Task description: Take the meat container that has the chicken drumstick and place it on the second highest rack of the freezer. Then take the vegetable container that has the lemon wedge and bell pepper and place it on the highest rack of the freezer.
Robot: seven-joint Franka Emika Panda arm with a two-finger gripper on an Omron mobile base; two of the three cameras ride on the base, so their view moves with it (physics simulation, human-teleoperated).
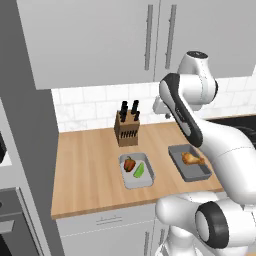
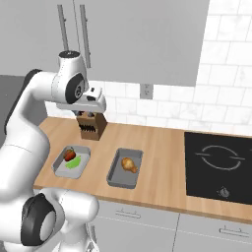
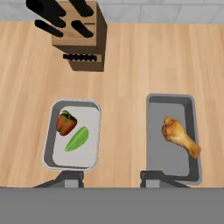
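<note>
While the gripper [image 3: 111, 178] hangs part-open and empty above the wooden counter [image 3: 127, 65], the chicken drumstick [image 3: 180, 136] lies diagonally, bulb toward its tray's [image 3: 155, 131] back edge.

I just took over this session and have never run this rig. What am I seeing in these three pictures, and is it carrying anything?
A white jointed robot arm stands at a wooden kitchen counter. Two pictures come from cameras behind it, one on each side; the third looks down from its hand. On the counter lie a light grey tray with a red-orange bell pepper and a green lemon wedge, a darker grey tray with a golden-brown chicken drumstick, and a wooden knife block. The gripper hangs above the trays, jaws apart, holding nothing.
</note>
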